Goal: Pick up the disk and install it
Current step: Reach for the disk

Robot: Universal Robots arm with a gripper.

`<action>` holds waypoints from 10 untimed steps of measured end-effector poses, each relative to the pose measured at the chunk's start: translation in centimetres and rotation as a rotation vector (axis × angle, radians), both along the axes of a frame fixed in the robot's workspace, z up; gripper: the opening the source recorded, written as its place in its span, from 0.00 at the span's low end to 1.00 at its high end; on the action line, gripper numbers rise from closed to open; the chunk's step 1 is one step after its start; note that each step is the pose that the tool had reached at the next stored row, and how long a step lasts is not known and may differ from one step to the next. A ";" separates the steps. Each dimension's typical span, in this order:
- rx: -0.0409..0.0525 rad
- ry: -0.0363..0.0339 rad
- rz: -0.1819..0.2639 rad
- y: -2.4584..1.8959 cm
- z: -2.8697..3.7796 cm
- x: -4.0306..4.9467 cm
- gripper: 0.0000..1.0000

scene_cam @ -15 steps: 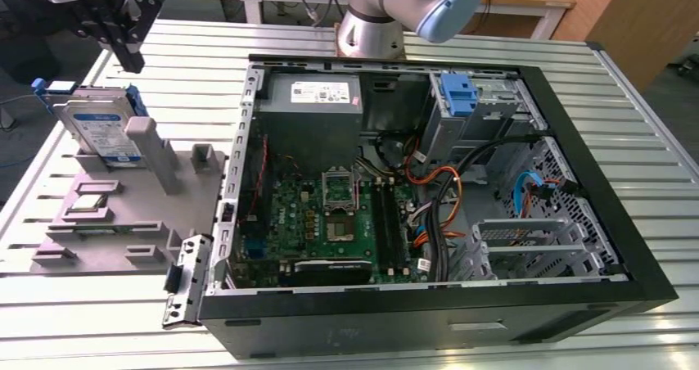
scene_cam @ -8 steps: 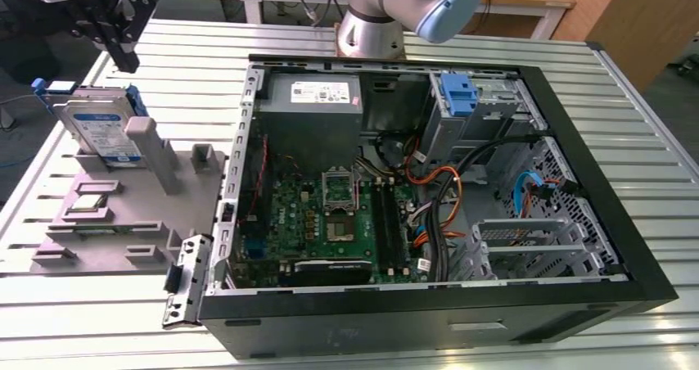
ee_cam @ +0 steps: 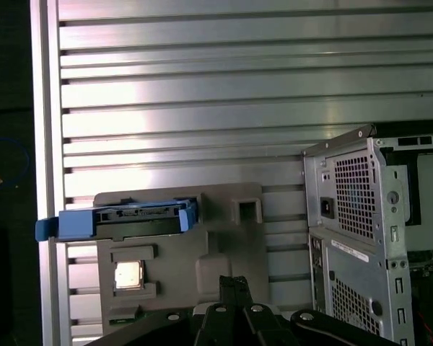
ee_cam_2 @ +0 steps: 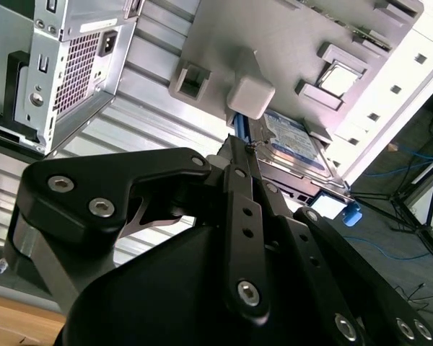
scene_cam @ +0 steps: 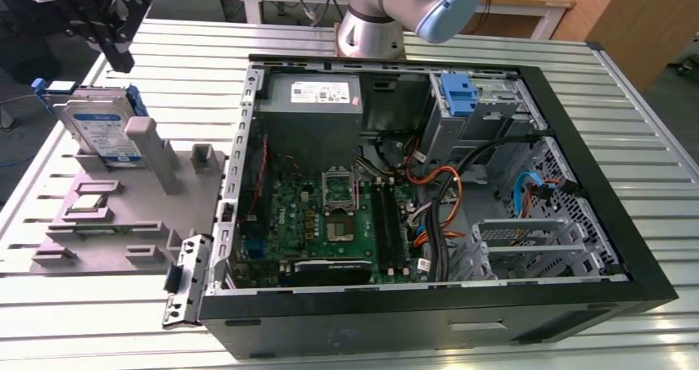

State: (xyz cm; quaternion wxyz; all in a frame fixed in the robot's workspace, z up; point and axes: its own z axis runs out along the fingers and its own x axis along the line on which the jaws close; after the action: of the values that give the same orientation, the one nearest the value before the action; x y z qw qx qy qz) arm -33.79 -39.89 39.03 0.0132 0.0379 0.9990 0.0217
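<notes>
The disk (scene_cam: pixel 104 131) stands on edge in a slot of the grey fixture plate (scene_cam: pixel 137 218) at the exterior view's left; its silver face, white-and-blue label and blue frame show. My gripper (scene_cam: pixel 118 59) hangs above and a little behind it, apart from it, fingers shut with nothing between them. In the first wrist view the disk's blue frame (ee_cam: pixel 123 218) is seen edge-on beyond the closed fingertips (ee_cam: pixel 234 282). In the second wrist view the fingertips (ee_cam_2: pixel 234 148) point toward the disk (ee_cam_2: pixel 292 140).
An open computer case (scene_cam: pixel 611 223) lies on the slatted metal table (scene_cam: pixel 633 92), with motherboard (scene_cam: pixel 327 223), power supply (scene_cam: pixel 311 92) and a blue latch (scene_cam: pixel 459 96) at the drive bay. A chip (scene_cam: pixel 87 200) rests on the fixture. The arm's base (scene_cam: pixel 372 26) stands behind the case.
</notes>
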 end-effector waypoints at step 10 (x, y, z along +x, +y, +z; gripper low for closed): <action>0.0000 0.0000 0.000 0.00 -0.05 -1.13 0.10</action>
State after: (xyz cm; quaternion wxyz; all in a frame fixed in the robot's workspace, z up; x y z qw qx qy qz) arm -34.92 -39.89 38.98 0.0132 0.0379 0.9990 0.0217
